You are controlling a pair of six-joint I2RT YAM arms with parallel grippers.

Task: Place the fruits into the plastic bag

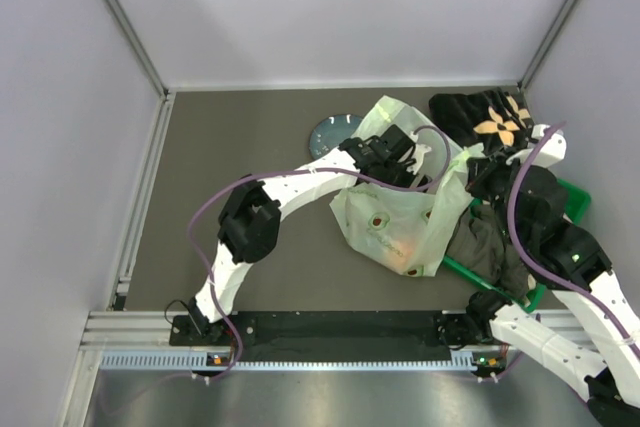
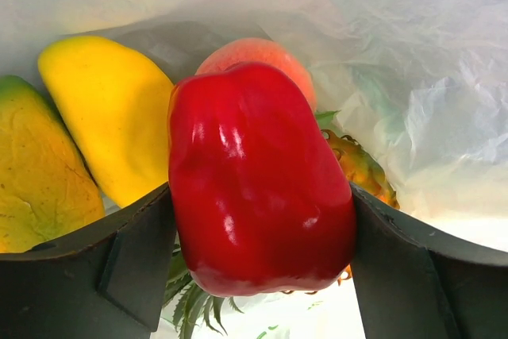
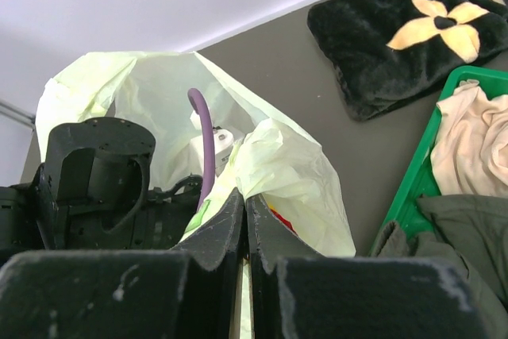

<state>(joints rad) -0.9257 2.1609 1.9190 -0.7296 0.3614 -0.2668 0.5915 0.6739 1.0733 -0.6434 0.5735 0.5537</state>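
The red fruit [image 2: 258,188] is clamped across its broad middle in the left claw [image 2: 258,232], one finger on each flank. It hangs inside the plastic bag [image 2: 413,77], above two mangoes [image 2: 107,117], a peach-coloured piece [image 2: 258,53] and the pineapple [image 2: 361,168] lying at the bottom. Its skin is glossy and smooth, so it is probably a light, rigid toy that could slip out of a loose pinch. The grip across the widest part looks like the safest hold. The bag is thin, limp film that would likely sag shut on its own and is best held by its rim. The right claw [image 3: 244,220] is closed on a fold of that rim, which props the mouth open. The bag lies on the tabletop [image 1: 250,137] beside a green basket [image 3: 413,188].
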